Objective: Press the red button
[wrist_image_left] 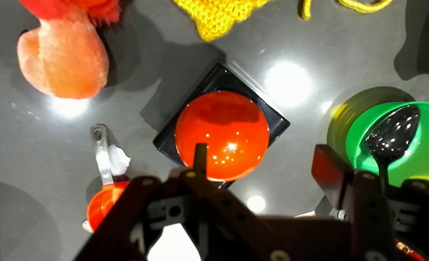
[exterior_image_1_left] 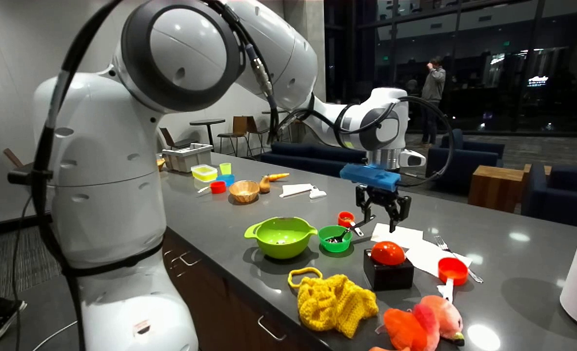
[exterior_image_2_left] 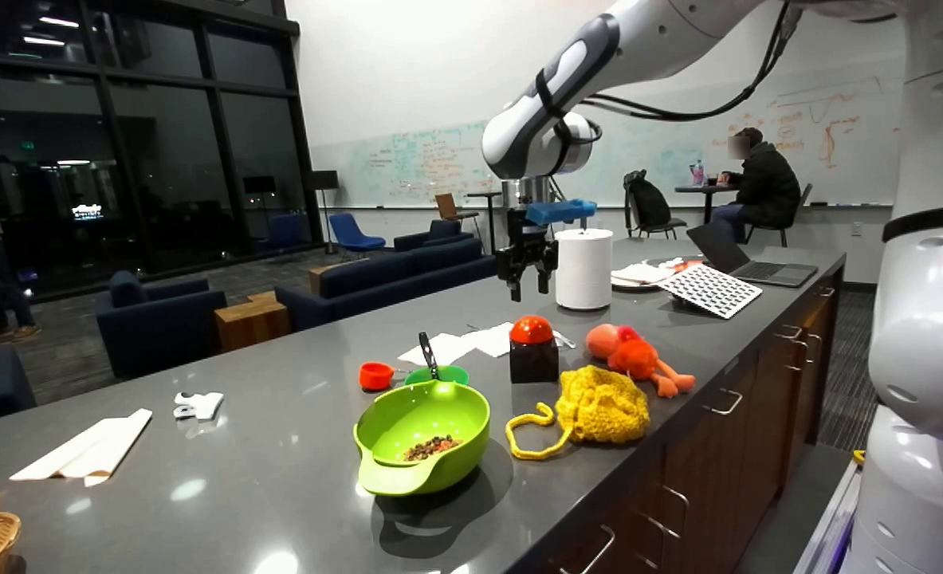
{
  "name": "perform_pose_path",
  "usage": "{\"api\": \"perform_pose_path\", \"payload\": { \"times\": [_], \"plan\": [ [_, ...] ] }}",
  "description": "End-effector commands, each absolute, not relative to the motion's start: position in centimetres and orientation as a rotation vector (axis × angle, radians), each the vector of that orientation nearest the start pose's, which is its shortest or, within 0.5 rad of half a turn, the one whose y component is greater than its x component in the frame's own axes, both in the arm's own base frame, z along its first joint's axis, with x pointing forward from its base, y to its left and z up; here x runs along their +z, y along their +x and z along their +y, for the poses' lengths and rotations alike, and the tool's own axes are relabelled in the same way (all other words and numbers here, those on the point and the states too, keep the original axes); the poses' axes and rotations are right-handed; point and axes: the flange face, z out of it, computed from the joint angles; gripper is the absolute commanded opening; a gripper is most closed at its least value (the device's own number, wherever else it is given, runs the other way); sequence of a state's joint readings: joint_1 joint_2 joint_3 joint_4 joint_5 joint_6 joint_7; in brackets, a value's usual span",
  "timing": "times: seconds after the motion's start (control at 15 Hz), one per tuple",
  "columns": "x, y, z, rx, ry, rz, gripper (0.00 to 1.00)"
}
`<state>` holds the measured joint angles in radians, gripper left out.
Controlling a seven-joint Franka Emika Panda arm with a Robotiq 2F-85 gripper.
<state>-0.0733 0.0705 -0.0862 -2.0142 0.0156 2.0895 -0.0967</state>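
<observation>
Wrist view: noted pincer [wrist_image_left: 260, 156] spread wide. Both exterior views: located red button [exterior_image_2_left: 533, 351] beneath, inward from drawer-side edge of table [exterior_image_2_left: 280, 446]. Judged apt to skid off rounded cap [exterior_image_1_left: 388, 253] if lowered unclosed or off-centre.

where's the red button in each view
In an exterior view: red button, lower right of centre.
In an exterior view: red button, just below and right of centre.
Wrist view: red button, near centre.
Shared landmark: yellow knitted item, nearby in all three views.
</observation>
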Motion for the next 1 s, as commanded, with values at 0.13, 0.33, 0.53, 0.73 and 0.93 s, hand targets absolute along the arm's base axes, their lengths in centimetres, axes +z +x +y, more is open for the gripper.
{"api": "perform_pose_path", "payload": {
  "times": [0.13,0.33,0.53,0.73,0.93],
  "plan": [
    [42.0,57.1,-9.6,-0.001,-3.082,0.064,0.28],
    [41.9,57.3,-9.8,0.006,-3.068,0.061,0.06],
    [41.8,57.4,-10.0,0.012,-3.071,0.068,0.0],
    [41.5,57.3,-10.2,0.032,-3.079,0.073,0.0],
    [41.0,57.2,-10.3,0.053,-3.079,0.073,0.0]
  ]
}}
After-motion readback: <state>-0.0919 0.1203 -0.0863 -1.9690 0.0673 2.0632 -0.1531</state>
